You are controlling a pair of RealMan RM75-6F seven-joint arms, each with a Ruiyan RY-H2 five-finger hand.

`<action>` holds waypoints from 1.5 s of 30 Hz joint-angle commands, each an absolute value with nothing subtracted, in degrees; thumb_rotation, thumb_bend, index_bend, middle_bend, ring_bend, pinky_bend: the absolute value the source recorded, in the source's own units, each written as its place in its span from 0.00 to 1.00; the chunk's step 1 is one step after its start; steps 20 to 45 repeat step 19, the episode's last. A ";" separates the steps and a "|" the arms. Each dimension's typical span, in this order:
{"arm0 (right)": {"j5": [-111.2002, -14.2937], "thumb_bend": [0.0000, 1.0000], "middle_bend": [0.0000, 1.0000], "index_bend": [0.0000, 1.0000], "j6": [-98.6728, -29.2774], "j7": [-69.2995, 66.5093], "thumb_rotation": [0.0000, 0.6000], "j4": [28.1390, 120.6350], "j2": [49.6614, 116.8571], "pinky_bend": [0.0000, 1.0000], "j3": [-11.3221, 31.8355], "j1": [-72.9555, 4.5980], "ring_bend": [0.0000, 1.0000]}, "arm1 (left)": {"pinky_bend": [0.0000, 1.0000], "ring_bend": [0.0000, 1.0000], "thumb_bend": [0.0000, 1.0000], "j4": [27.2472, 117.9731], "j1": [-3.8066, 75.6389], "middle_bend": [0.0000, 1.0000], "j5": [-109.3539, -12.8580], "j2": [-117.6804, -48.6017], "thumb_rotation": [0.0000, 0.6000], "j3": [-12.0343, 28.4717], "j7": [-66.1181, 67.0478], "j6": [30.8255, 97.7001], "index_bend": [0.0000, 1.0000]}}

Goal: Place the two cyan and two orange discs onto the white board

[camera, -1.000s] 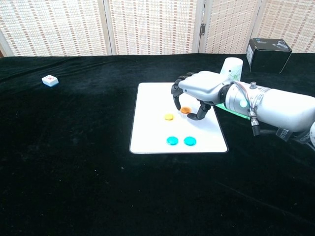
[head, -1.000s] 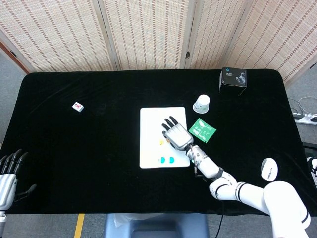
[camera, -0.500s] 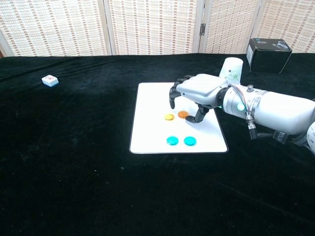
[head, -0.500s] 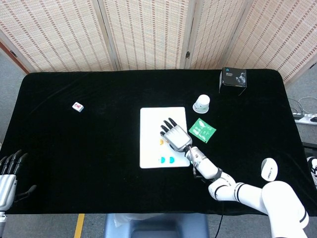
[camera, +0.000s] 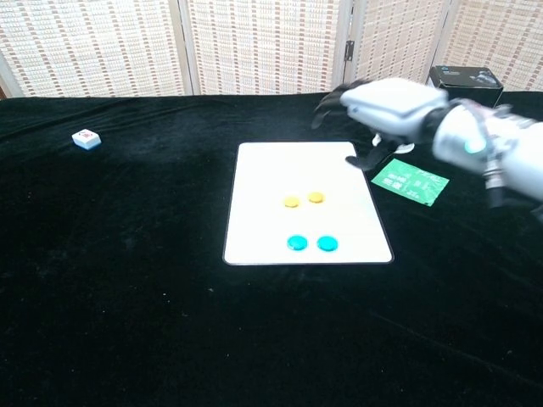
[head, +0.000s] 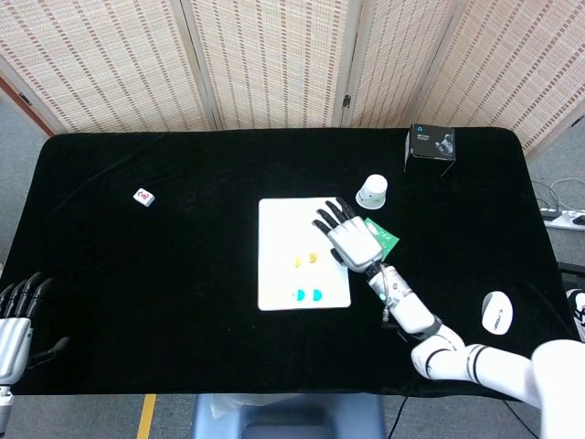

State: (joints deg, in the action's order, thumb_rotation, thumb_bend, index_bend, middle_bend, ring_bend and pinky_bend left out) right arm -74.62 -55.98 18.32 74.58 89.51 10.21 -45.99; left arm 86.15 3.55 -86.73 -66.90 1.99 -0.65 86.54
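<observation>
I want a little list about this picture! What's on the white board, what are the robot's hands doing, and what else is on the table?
white board: flat on the black table
orange discs: two, side by side on the board
cyan discs: two, side by side, nearer the front edge
right hand: raised above the board's far right corner, fingers apart, holding nothing
left hand: at the table's left edge, holding nothing
other things: green packet, white cup, black box, small white tile

The whole black surface (head: 183,302) is seen from high overhead in the head view, looking steeply down. The chest view is set lower and closer, facing the screens; the white board (camera: 305,203) is shared by both.
</observation>
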 commanded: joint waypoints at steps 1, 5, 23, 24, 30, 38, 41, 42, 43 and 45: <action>-75.15 0.45 0.14 0.18 -64.44 19.62 1.00 85.22 80.21 0.00 8.45 -38.53 0.03 | 0.00 0.01 0.22 86.31 3.85 0.02 -86.91 -67.02 1.00 2.12 -0.49 86.38 0.05; -76.93 0.44 0.10 0.10 -72.11 19.36 1.00 92.55 73.45 0.00 5.89 -31.86 0.02 | 0.00 0.01 0.23 86.73 4.30 0.02 -87.25 -67.19 1.00 2.26 -0.13 86.23 0.05; -87.09 0.44 0.00 0.00 -94.13 4.73 1.00 94.60 65.18 0.00 -3.76 -10.55 0.00 | 0.00 0.01 0.22 88.74 4.72 0.02 -87.96 -67.31 1.00 2.24 0.85 86.63 0.05; -87.09 0.44 0.00 0.00 -94.13 4.73 1.00 94.60 65.18 0.00 -3.76 -10.55 0.00 | 0.00 0.01 0.22 88.74 4.72 0.02 -87.96 -67.31 1.00 2.24 0.85 86.63 0.05; -87.09 0.44 0.00 0.00 -94.13 4.73 1.00 94.60 65.18 0.00 -3.76 -10.55 0.00 | 0.00 0.01 0.22 88.74 4.72 0.02 -87.96 -67.31 1.00 2.24 0.85 86.63 0.05; -87.09 0.44 0.00 0.00 -94.13 4.73 1.00 94.60 65.18 0.00 -3.76 -10.55 0.00 | 0.00 0.01 0.22 88.74 4.72 0.02 -87.96 -67.31 1.00 2.24 0.85 86.63 0.05; -87.09 0.44 0.00 0.00 -94.13 4.73 1.00 94.60 65.18 0.00 -3.76 -10.55 0.00 | 0.00 0.01 0.22 88.74 4.72 0.02 -87.96 -67.31 1.00 2.24 0.85 86.63 0.05; -87.09 0.44 0.00 0.00 -94.13 4.73 1.00 94.60 65.18 0.00 -3.76 -10.55 0.00 | 0.00 0.01 0.22 88.74 4.72 0.02 -87.96 -67.31 1.00 2.24 0.85 86.63 0.05; -87.09 0.44 0.00 0.00 -94.13 4.73 1.00 94.60 65.18 0.00 -3.76 -10.55 0.00 | 0.00 0.01 0.22 88.74 4.72 0.02 -87.96 -67.31 1.00 2.24 0.85 86.63 0.05; -87.09 0.44 0.00 0.00 -94.13 4.73 1.00 94.60 65.18 0.00 -3.76 -10.55 0.00 | 0.00 0.01 0.22 88.74 4.72 0.02 -87.96 -67.31 1.00 2.24 0.85 86.63 0.05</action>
